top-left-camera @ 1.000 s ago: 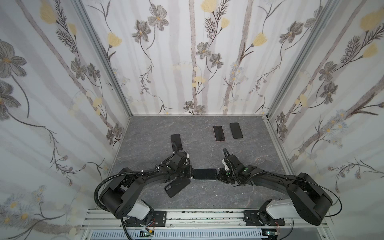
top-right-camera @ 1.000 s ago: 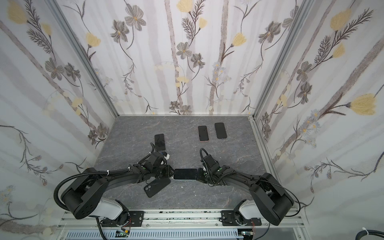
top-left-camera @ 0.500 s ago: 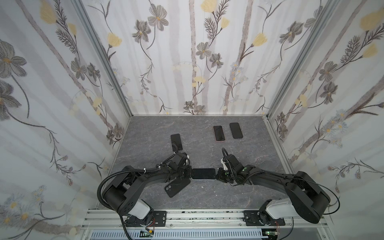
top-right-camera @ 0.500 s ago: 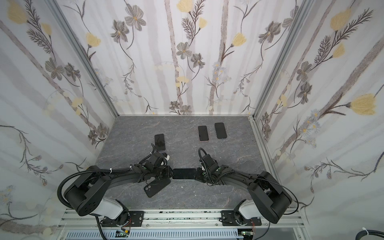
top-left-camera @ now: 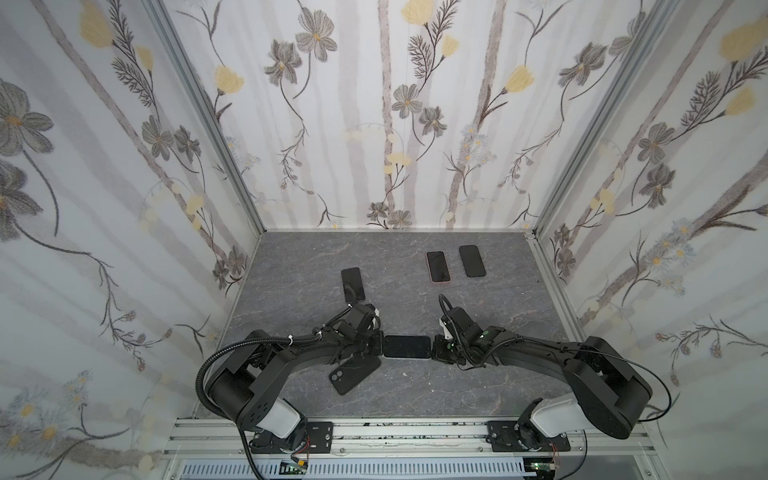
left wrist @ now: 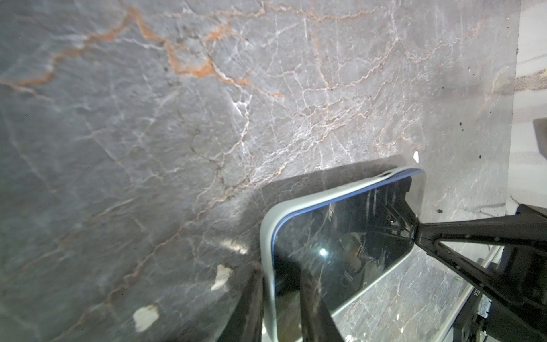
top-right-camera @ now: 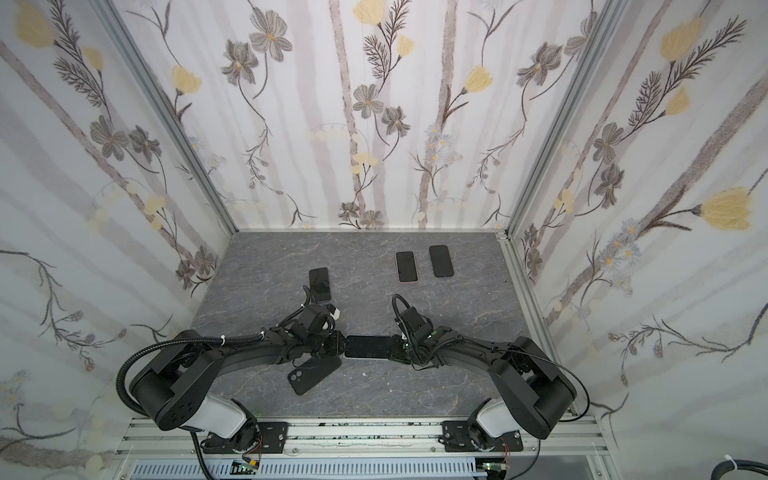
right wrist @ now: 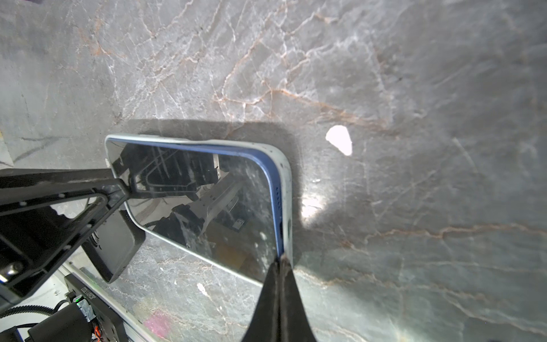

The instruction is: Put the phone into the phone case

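Left wrist view showed the phone (left wrist: 340, 242) nearly seated in the case (left wrist: 266, 242); left pincer (left wrist: 276, 269) pinched the case's end, right pincer (left wrist: 414, 233) stood closed; the lifted corner (left wrist: 393, 174) probably needed pressing down

A blue-edged phone (top-left-camera: 406, 346) with a dark, smudged glass screen facing up sits inside a pale grey phone case (left wrist: 268, 225). The case's rim hugs the left short end, but at the right short end and its back corner the blue edge stands up out of it. The pair lies level, lengthwise along the tabletop's (top-left-camera: 415, 395) front edge, near its middle.
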You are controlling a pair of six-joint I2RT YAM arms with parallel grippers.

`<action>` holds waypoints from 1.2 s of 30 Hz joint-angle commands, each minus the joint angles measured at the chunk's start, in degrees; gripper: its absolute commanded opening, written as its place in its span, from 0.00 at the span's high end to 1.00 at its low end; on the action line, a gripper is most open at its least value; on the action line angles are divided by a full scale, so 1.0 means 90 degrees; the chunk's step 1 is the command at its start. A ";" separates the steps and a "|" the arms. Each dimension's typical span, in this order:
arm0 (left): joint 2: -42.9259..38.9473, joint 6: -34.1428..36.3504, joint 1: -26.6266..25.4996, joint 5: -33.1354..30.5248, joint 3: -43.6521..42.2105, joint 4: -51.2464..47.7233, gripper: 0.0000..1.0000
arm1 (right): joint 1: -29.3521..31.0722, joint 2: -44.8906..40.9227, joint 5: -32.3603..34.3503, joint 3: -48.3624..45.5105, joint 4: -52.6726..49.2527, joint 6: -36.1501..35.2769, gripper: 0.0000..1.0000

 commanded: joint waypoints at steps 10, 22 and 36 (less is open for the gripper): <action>-0.0190 0.0225 0.0316 -0.0178 0.0697 -0.0459 0.73 | -0.0195 0.0078 0.1129 0.1651 -0.1851 -0.0969 0.84; -0.0070 0.0377 0.0353 -0.0084 0.0687 -0.0758 0.72 | -0.0233 0.1087 0.0581 0.2137 -0.1935 -0.1338 0.93; 0.0245 0.0371 0.0355 0.0128 0.0619 -0.0622 0.75 | -0.0208 0.1527 0.0674 0.2054 -0.1878 -0.1382 0.94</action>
